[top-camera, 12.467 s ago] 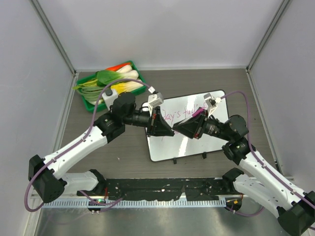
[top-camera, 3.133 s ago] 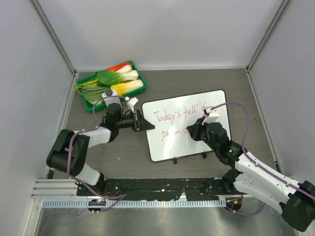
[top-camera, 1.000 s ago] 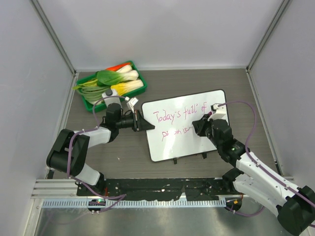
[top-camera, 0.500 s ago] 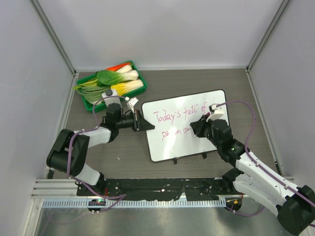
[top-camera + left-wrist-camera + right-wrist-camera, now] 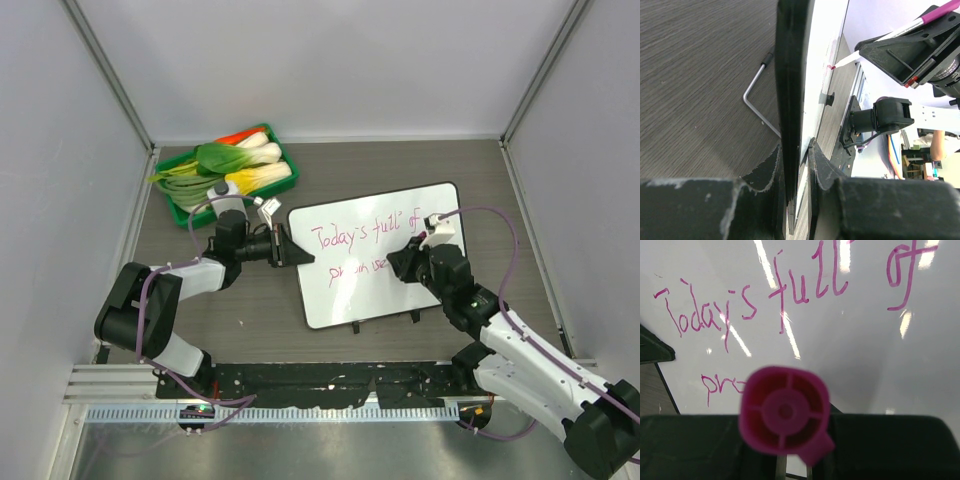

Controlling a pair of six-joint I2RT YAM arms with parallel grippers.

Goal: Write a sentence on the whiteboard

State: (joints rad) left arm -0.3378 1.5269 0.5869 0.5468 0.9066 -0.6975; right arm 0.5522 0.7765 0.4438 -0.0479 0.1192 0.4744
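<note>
Top external view: the whiteboard point(image 5: 360, 298) stands propped at a slant on the dark table point(image 5: 250, 300) between my two arms, turned a little askew, with its two small black feet at its near edge. My left pincer point(image 5: 296, 254) reaches in from the left and pinches the board's left rim. The left wrist view confirms it: the fingers point(image 5: 767, 165) press on either side of the thin black edge, with no gap between them and the rim. A bent metal rod point(image 5: 757, 95) props the board up from behind.

My right pincer point(image 5: 402, 262) hangs over the right half of the board, pressed tight on a pink marker point(image 5: 880, 37). The marker slants down, and its tip meets the white face at the end of the lower line of writing.

In the right wrist view the sentence point(image 5: 785, 295) runs across the board in pink script. The upper line reads "Today's full of". The lower line begins "pro", and the rest is hidden behind the marker's round back end.

A green tray point(image 5: 276, 131) of vegetables point(image 5: 225, 160) sits at the far left of the table, close to the board.
</note>
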